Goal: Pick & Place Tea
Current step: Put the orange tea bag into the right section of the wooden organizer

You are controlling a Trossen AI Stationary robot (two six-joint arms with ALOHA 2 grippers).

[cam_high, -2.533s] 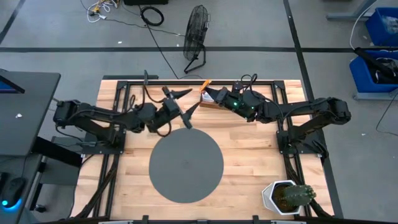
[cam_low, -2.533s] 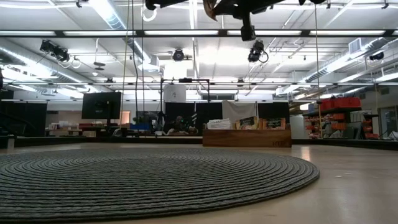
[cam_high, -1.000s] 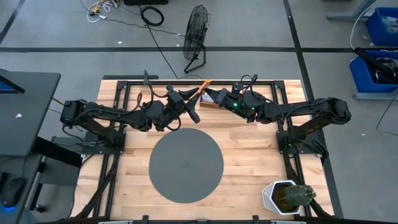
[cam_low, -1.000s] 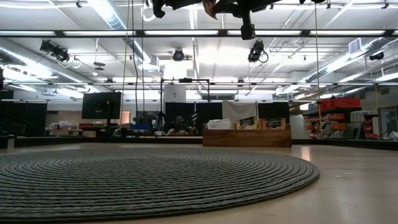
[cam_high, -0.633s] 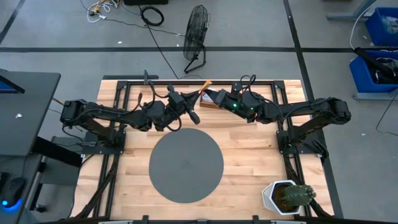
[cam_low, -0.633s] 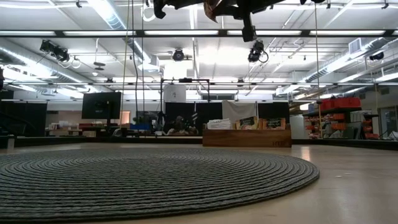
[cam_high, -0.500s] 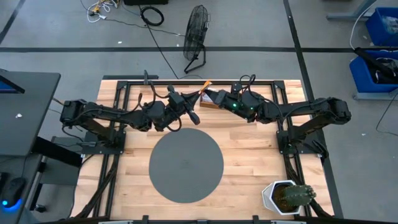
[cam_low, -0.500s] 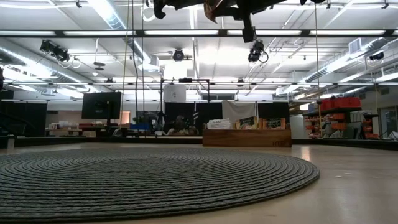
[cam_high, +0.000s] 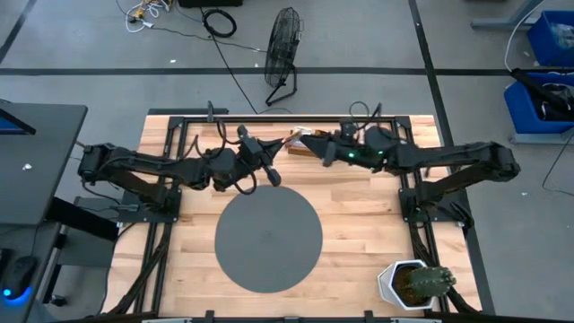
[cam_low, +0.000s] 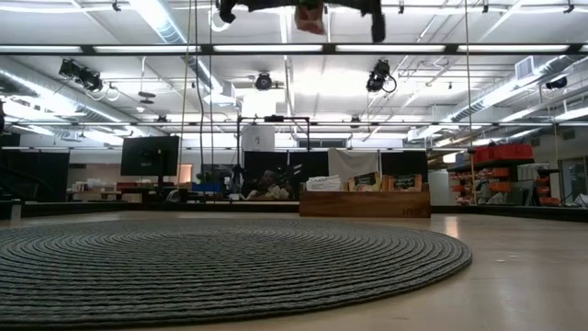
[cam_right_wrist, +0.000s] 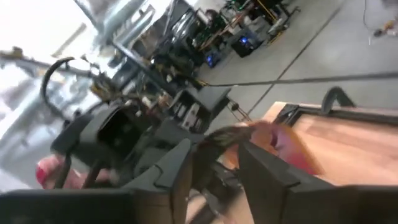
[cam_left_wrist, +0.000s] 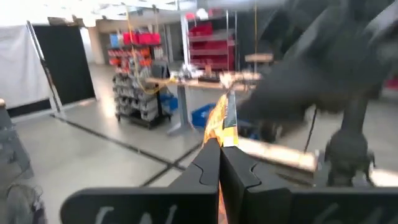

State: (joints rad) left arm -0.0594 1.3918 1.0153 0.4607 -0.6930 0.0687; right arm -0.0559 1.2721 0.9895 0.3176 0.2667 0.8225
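Note:
An orange tea packet (cam_left_wrist: 221,121) is held high above the table near its far edge, with my left gripper (cam_left_wrist: 219,146) shut on it. In the low view the tea packet (cam_low: 310,17) shows at the top of the picture, under both grippers. My right gripper (cam_right_wrist: 214,163) stands open close by on the packet's right, fingers on either side of it, facing the left gripper (cam_high: 278,145). A round grey disc (cam_high: 268,240) lies flat on the table's middle. A wooden box (cam_low: 365,202) with more packets stands at the far edge. My left gripper pinches one end of the packet (cam_left_wrist: 220,138) between its two fingers. The fingers lie level and come from the table's left. The packet shows edge-on and sticks out past the fingertips, lifted clear of the table and the disc.
A white pot with a cactus (cam_high: 414,284) stands at the table's near right corner. Black frame rails (cam_high: 184,135) run along the table's far edge and both sides. A fan (cam_high: 282,54) stands on the floor beyond the table.
My left gripper has shut on the orange packet and taken hold of it. My right gripper, shut on the packet before, has opened, let go and rolled about its own line. The packet stays high above the table near the far edge.

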